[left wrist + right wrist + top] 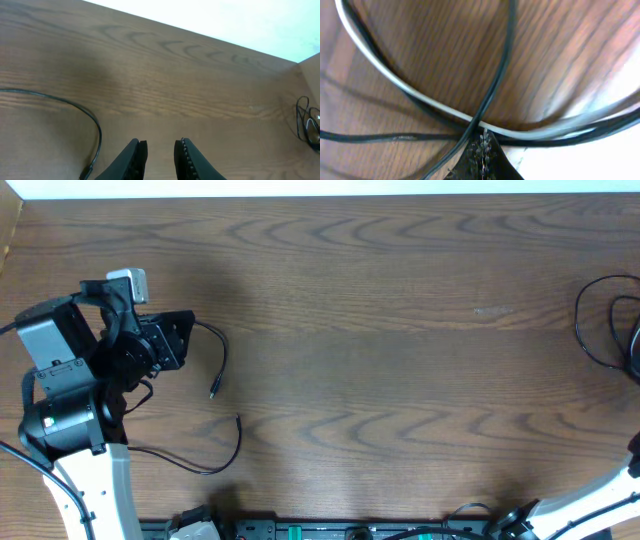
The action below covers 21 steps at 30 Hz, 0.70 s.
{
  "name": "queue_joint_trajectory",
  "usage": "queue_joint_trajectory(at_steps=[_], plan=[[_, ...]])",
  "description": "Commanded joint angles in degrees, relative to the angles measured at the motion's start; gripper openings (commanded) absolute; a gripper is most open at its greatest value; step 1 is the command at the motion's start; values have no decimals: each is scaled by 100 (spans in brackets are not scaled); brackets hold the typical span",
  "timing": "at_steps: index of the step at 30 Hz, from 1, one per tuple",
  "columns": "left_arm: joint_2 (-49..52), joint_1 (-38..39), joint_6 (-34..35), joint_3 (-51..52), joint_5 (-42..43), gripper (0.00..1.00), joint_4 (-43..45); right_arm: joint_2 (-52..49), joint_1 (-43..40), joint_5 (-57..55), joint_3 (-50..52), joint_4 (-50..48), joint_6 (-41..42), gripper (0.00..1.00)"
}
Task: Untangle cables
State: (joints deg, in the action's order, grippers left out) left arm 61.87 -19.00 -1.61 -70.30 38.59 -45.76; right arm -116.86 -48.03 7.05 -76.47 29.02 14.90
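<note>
left tool (161, 147): apart, empty, over table (165, 75)
right tool (481, 150): together, at crossing of cables (506, 55)
cable colours: black and whitish, overlapping

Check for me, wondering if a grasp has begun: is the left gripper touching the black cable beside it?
Apart. The left wrist view shows bare wood between the open left gripper and the black cable curving past it.
</note>
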Motion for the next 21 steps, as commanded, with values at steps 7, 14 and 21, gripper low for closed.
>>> queue_joint_trajectory(at_steps=[7, 14, 21], plan=[[24, 13, -179, -42, -66, 24, -136, -105, -597, 1709, 46, -372, 96, 1], [26, 13, -247, -42, -63, 24, -138, -68, -599, 4843, 22, -1303, 621, 1], [46, 13, -262, -42, -63, 24, -136, 197, -133, 5174, 0, -1010, 345, 26]])
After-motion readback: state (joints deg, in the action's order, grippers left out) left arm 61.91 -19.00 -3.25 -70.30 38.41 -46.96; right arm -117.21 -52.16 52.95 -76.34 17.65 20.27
